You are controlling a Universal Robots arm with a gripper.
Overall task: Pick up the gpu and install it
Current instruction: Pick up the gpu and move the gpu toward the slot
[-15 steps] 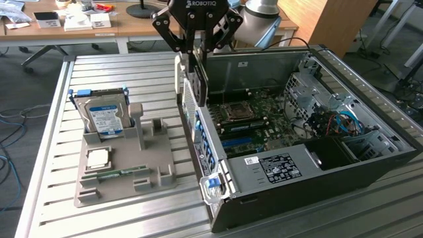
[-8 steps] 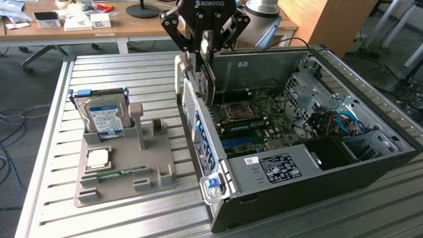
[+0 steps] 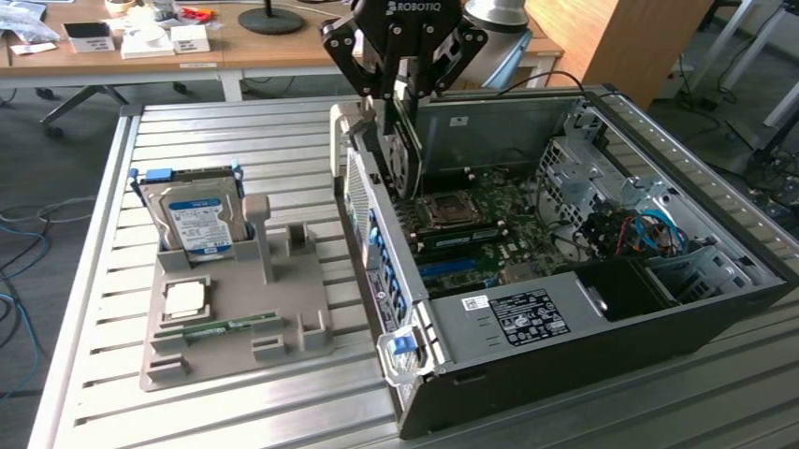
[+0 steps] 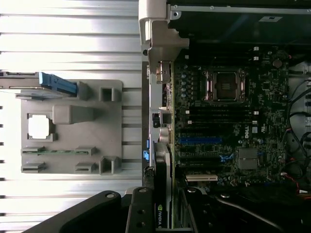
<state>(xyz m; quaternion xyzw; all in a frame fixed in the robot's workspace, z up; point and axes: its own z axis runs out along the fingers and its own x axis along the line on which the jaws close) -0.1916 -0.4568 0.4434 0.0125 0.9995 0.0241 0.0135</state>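
Nearest to us, the grey tray (image 3: pixel 231 351) holds the hard drive (image 3: pixel 200 224) upright. Beside it, the open computer case (image 3: pixel 600 365) shows its motherboard (image 3: pixel 500 220). Farther back, the gripper (image 3: pixel 402 89) is clamped on the gpu (image 3: pixel 397 159), which reaches on edge into the case, just beside its rear wall.

Slatted metal table (image 3: pixel 187 412); wooden desks (image 3: pixel 287 51) behind; grey floor (image 3: pixel 50 159).

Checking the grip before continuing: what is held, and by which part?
The gripper holds the gpu by its top edge; it hangs upright over the open case.
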